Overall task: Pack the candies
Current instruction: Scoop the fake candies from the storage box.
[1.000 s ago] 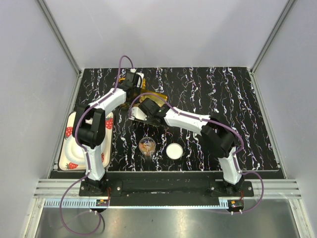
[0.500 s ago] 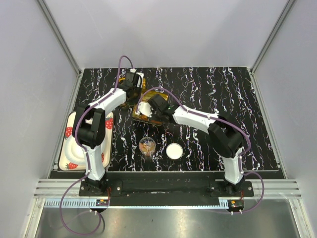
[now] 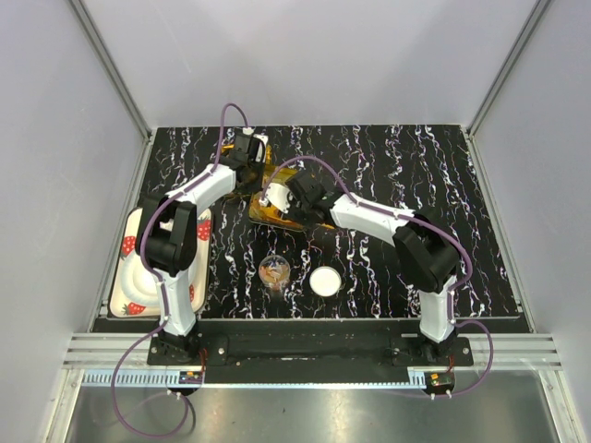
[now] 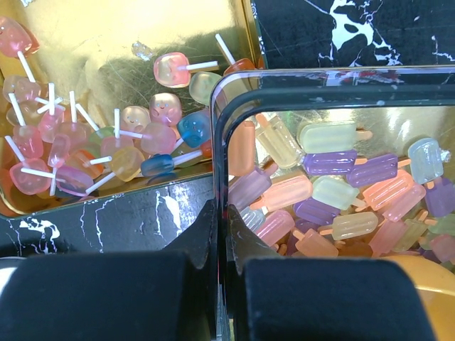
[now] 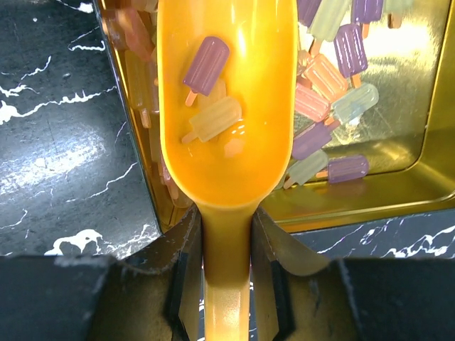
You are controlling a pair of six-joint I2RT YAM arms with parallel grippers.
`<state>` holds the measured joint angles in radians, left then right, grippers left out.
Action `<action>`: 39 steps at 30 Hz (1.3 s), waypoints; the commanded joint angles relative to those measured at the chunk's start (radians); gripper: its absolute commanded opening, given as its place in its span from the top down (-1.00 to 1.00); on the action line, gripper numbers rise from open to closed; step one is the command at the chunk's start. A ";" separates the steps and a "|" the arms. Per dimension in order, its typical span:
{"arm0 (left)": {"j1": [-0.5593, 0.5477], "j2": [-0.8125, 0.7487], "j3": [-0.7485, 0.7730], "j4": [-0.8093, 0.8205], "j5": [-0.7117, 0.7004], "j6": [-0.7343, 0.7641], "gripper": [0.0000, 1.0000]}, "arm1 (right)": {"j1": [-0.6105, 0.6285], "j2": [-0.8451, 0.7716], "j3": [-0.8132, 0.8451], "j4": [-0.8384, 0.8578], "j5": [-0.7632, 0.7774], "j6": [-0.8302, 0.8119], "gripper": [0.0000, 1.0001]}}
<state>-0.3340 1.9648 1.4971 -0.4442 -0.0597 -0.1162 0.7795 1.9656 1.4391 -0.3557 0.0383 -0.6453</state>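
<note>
we count two gold boxes on the tabletop (image 3: 443,185): a lollipop tin (image 4: 106,57) and a popsicle tin (image 5: 405,135). the left end effector (image 4: 222,263) is nearly closed, pinching the popsicle tin's wall. the right end effector (image 5: 227,234) clamps one scoop (image 5: 227,142) over that tin, carrying at least two candies (image 5: 206,65).

Candies: two shapes, sorted into two adjacent gold tins.
Popsicle-shaped pieces (image 4: 334,192) in purple, pink, pale yellow and orange, each on a short stub stick, lie loose and overlapping in one gold tin (image 5: 398,170); the left wrist view shows them through the tin's open top. A few more lie flat in the bowl of the orange scoop (image 5: 227,170) over that tin's rim, with a purple piece (image 5: 206,65) and a pale yellow piece (image 5: 212,119) uppermost. Rounded lollipop pieces (image 4: 106,135), pink, yellow and blue on thin white sticks, lie heaped in the second tin (image 4: 106,42).
</note>
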 commanded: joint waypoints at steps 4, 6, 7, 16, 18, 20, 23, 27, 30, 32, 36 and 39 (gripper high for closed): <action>0.010 -0.018 0.051 0.071 0.087 -0.043 1.00 | -0.049 -0.056 -0.031 -0.028 -0.072 0.067 1.00; 0.012 -0.020 0.051 0.071 0.089 -0.043 1.00 | -0.060 -0.059 -0.034 -0.028 -0.080 0.073 1.00; 0.013 -0.024 0.049 0.071 0.089 -0.043 1.00 | -0.063 -0.051 -0.037 -0.026 -0.071 0.075 1.00; 0.033 -0.026 0.083 0.044 0.103 -0.051 1.00 | -0.094 -0.123 -0.055 -0.034 -0.100 0.101 1.00; 0.036 -0.023 0.100 0.042 0.101 -0.057 1.00 | -0.103 -0.155 -0.063 -0.051 -0.107 0.090 1.00; 0.036 -0.015 0.097 0.042 0.116 -0.060 1.00 | -0.112 -0.194 -0.072 -0.066 -0.110 0.085 1.00; 0.036 -0.015 0.084 0.044 0.107 -0.057 1.00 | -0.117 -0.235 -0.085 -0.092 -0.081 0.065 1.00; 0.050 -0.030 0.081 0.038 0.136 -0.071 1.00 | -0.118 -0.330 -0.111 -0.141 -0.060 0.012 1.00; 0.050 -0.030 0.092 0.038 0.127 -0.065 1.00 | -0.118 -0.347 -0.094 -0.202 -0.075 0.015 1.00; 0.050 -0.033 0.086 0.038 0.129 -0.065 1.00 | -0.117 -0.362 -0.100 -0.222 -0.089 0.024 1.00; 0.050 -0.040 0.068 0.052 0.110 -0.053 1.00 | -0.117 -0.450 -0.143 -0.241 -0.107 0.018 1.00; 0.050 -0.029 0.069 0.053 0.109 -0.056 1.00 | -0.118 -0.485 -0.135 -0.307 -0.130 0.007 1.00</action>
<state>-0.2821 1.9682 1.5314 -0.4549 0.0189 -0.1581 0.6636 1.5726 1.2938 -0.5907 -0.0528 -0.6174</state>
